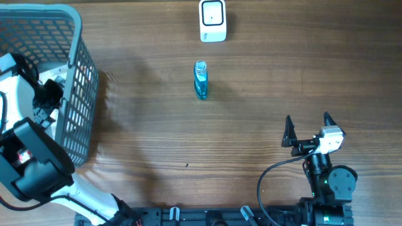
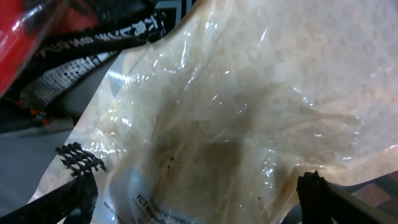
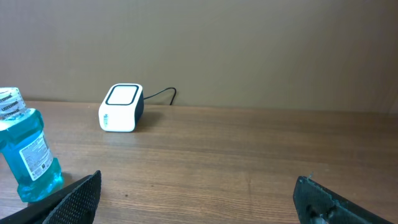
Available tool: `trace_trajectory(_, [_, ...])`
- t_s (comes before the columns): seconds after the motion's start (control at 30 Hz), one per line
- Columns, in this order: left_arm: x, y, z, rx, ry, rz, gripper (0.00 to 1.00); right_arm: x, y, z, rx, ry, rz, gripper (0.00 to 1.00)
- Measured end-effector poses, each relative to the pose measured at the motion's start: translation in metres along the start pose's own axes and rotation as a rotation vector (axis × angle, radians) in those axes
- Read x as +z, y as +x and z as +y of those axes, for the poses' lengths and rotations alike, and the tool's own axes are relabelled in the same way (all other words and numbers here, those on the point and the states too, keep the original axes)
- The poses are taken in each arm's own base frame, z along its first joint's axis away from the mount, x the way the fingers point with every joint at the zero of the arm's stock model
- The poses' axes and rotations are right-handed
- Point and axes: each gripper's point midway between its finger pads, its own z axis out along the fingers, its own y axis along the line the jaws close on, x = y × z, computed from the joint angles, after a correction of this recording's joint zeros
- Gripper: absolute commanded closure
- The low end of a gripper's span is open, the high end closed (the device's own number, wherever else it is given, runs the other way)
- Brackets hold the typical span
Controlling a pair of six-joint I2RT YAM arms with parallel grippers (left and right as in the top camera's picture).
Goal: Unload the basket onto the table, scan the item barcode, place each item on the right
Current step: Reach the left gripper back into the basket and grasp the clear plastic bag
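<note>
**Scan not yet made: nothing in either grip**

Neither arm holds anything. The right gripper (image 1: 308, 127) has its jaws wide apart with nothing between them. The blue mouthwash bottle (image 1: 201, 80) stands upright ahead of these jaws and off to their left. The white barcode scanner (image 1: 213, 21) sits farther ahead, beyond the bottle and apart from it. The left gripper (image 2: 196, 190) is down inside the grey mesh basket (image 1: 85, 94), jaws spread. A crinkled clear plastic packet (image 2: 249, 106) lies just ahead of them, not clamped. Which item is meant cannot be told. Either way, the pick-up and the pass before the scanner appear to remain. The table (image 1: 301, 69) is brown grained wood, and a plain beige wall (image 3: 249, 50) rises behind it.
</note>
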Motion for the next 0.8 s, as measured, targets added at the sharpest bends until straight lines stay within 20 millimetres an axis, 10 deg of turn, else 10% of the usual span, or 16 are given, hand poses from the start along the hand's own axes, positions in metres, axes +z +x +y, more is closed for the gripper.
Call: trace_trajectory(0.8, [0.013,0.039,0.015,-0.022,-0.009,0.114,0.01,0.0,0.0,0.0,0.0,0.0,0.0,0.0])
